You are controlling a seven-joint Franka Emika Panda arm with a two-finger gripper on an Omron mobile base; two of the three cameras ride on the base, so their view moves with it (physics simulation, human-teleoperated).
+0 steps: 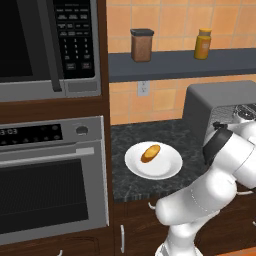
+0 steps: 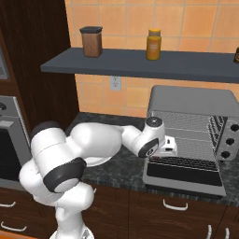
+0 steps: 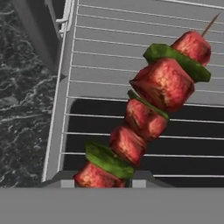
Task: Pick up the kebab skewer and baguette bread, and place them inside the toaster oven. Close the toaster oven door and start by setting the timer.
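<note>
Red-brown meat chunks and green pepper pieces on a thin wooden stick make up the kebab skewer (image 3: 148, 109), which is held over the wire rack (image 3: 109, 57) of the grey metal toaster oven (image 2: 193, 100), its lower end clamped between the jaws of the gripper (image 3: 104, 181) at the bottom of the hand view. The dark glass toaster oven door (image 2: 184, 175) is folded down flat in front of the rack. For a clean release, it is judged that the skewer should be carried further in and lowered until it lies along the rack wires before the jaws are parted, so that it neither rolls off the front edge nor drops onto the door. The small golden-orange baguette bread (image 1: 150, 152) is left on the round white plate (image 1: 165, 170) on the dark speckled table (image 1: 125, 140), well apart from the oven. A brown jar (image 1: 142, 45) and a yellow jar (image 1: 202, 44) are seen on the grey shelf (image 1: 165, 65) above; nothing is seen blocking the oven mouth.
</note>
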